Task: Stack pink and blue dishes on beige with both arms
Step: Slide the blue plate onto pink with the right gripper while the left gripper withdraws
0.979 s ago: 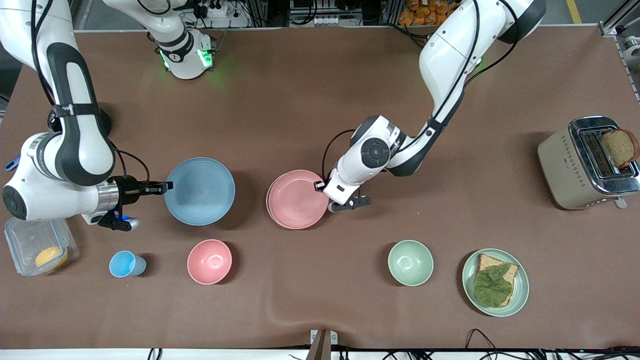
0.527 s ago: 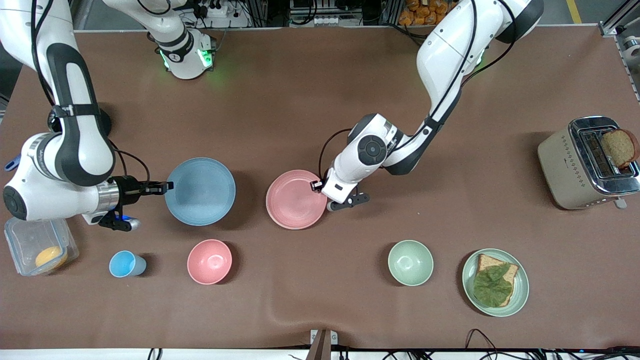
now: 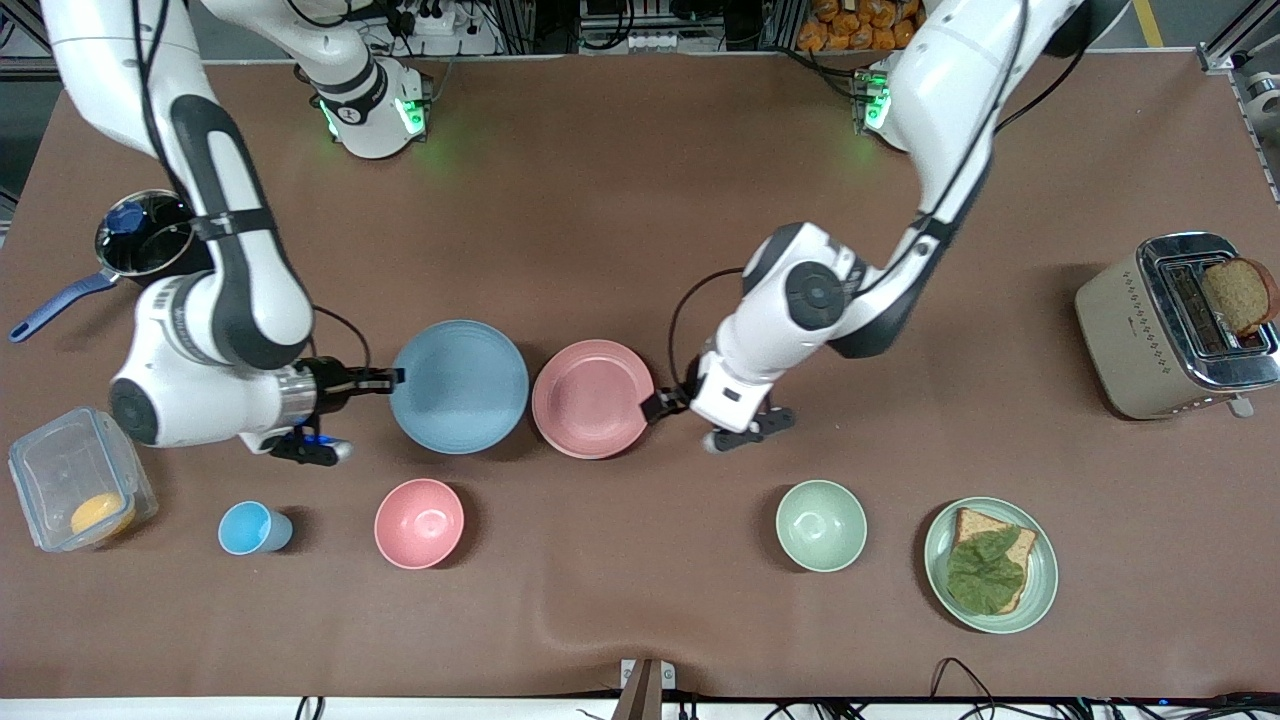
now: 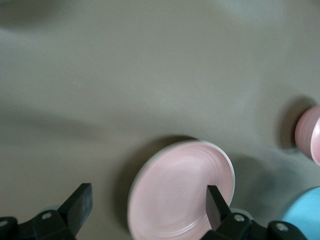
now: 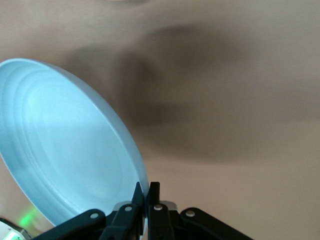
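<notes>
The light blue plate (image 3: 459, 386) hangs a little above the table, right beside the pink plate. My right gripper (image 3: 385, 378) is shut on its rim at the edge toward the right arm's end; in the right wrist view the right gripper (image 5: 146, 192) pinches the blue plate (image 5: 65, 145). The pale pink plate (image 3: 592, 398) lies flat mid-table. The beige plate is hidden; only a thin pale edge shows beneath the pink plate (image 4: 182, 192). My left gripper (image 3: 655, 405) stands open just off the pink rim, toward the left arm's end, its fingers (image 4: 215, 202) spread wide and holding nothing.
Nearer the front camera stand a blue cup (image 3: 250, 528), pink bowl (image 3: 419, 523), green bowl (image 3: 821, 525) and a green plate (image 3: 1040, 590) with bread and a leaf. A toaster (image 3: 1120, 340) is at the left arm's end; a clear box (image 3: 60, 470) and pot (image 3: 140, 245) at the right arm's end.
The right arm has carried the blue plate up beside the pink plate. The pink plate settled flat, and the left gripper drew back from its rim toward the left arm's end.
</notes>
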Controlling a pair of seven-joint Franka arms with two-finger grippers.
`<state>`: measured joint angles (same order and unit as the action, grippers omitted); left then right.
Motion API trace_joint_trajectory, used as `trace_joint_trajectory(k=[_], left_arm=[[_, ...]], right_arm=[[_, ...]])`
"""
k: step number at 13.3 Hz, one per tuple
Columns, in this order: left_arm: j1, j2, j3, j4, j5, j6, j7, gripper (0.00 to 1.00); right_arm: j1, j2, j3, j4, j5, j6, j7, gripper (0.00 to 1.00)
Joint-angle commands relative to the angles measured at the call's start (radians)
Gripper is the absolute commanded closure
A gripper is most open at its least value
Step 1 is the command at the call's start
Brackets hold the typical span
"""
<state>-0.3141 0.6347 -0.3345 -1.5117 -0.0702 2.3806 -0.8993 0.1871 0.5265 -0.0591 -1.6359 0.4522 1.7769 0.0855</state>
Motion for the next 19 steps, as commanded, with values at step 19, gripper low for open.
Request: trace_joint_trajectory(k=[19], left_arm=[[0.423, -0.569, 0.023, -0.045, 0.136, -0.813, 0.637, 0.00]], right_arm=[[0.276, 0.078, -0.010, -0.071, 0.178, 0.294, 0.241, 1.00]])
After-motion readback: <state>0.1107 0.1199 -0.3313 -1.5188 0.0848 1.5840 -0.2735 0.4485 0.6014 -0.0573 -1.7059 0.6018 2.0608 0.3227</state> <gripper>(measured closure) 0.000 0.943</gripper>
